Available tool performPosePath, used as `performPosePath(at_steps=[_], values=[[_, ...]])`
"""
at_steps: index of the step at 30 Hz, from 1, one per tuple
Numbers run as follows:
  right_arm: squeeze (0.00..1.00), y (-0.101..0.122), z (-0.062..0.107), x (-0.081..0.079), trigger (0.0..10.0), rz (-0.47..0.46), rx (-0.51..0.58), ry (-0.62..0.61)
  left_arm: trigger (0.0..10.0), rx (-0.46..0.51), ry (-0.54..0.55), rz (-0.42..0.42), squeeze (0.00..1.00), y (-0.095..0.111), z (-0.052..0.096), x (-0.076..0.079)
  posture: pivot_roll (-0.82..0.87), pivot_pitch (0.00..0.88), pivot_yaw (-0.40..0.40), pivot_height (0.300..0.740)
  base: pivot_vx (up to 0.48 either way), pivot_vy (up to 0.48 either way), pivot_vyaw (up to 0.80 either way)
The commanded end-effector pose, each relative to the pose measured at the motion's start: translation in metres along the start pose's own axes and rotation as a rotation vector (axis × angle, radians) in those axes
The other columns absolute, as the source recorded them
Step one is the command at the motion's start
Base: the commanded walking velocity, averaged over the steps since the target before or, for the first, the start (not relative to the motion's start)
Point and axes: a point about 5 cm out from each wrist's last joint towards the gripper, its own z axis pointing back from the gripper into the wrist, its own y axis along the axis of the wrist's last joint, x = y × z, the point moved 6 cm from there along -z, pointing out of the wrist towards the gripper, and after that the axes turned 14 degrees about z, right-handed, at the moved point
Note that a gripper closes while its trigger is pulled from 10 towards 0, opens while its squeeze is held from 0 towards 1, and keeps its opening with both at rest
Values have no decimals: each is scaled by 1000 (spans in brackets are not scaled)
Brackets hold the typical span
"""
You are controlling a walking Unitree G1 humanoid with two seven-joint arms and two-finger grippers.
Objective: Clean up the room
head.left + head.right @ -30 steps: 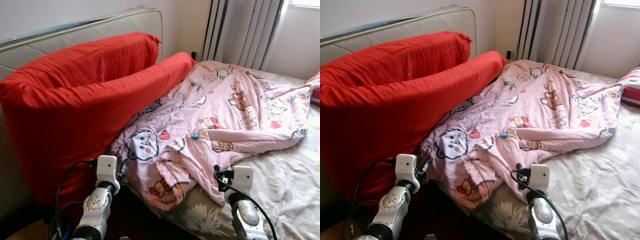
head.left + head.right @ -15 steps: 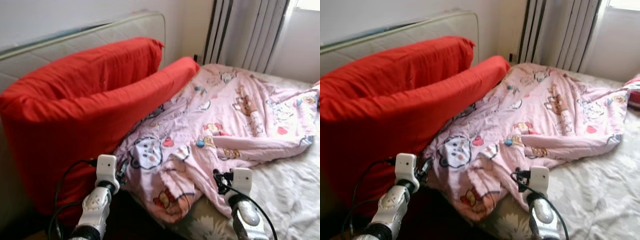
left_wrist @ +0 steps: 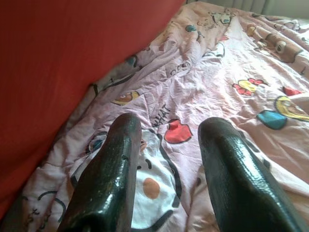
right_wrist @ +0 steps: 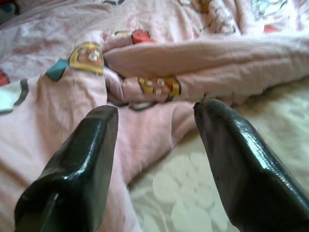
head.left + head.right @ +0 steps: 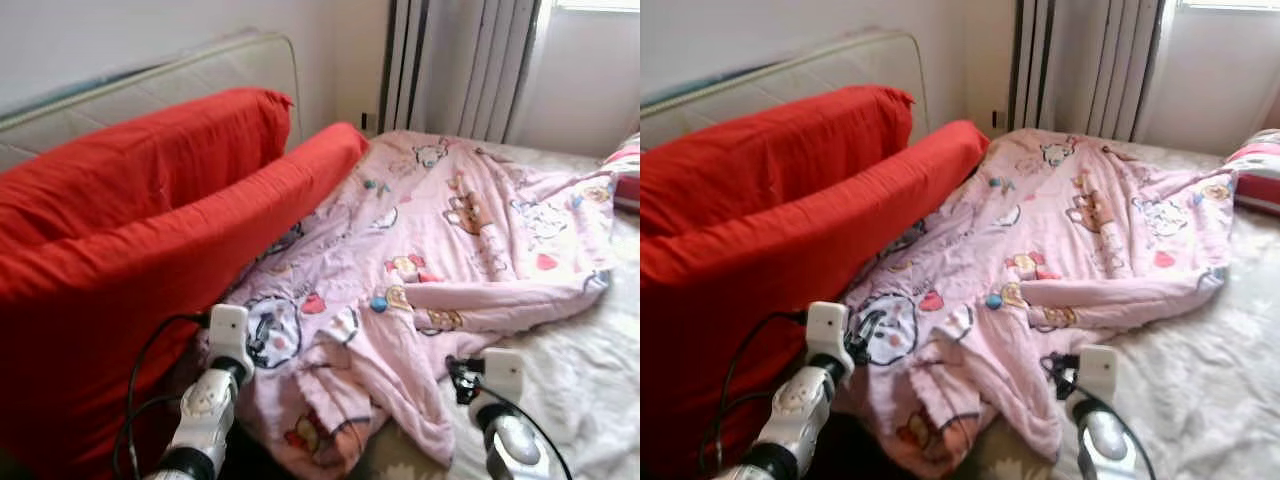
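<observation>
We have stepped closer: the quilt (image 5: 450,240) now lies crumpled on the bed (image 5: 590,370), beside the red cushion (image 5: 120,250). Left gripper (image 3: 166,159) and right gripper (image 4: 154,145), fingers apart, hover over its near edge, ready to grasp.

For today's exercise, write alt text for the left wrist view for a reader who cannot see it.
The left hand, its two black fingers open, hovers over a crumpled pink cartoon-print quilt. A red cushion lies along one side.

Head stereo downward; wrist cameras close over quilt (image 5: 450,230)
</observation>
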Motion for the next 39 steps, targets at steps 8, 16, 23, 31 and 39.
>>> performPosePath(at_steps=[8,16,23,31,39], values=[[0,-8,-1,-24,10000,29,-70,88,10000,3,29,3,0,4,1,-13,-51,102,24,631,0,0,0],[1000,-22,2,-41,10000,83,-150,200,10000,19,-9,0,0,18,-8,-7,-61,165,38,631,0,0,0],[1000,-32,6,-42,10000,103,-205,231,10000,23,-29,-4,0,23,-12,-2,-53,191,45,631,0,0,0],[1000,-38,7,-36,10000,124,-231,203,10000,15,-48,-2,0,18,-8,1,-48,220,52,631,0,0,0],[0,-44,12,-39,10000,123,-231,177,10000,13,-51,-5,0,15,-2,-2,-26,252,50,631,0,0,0]])
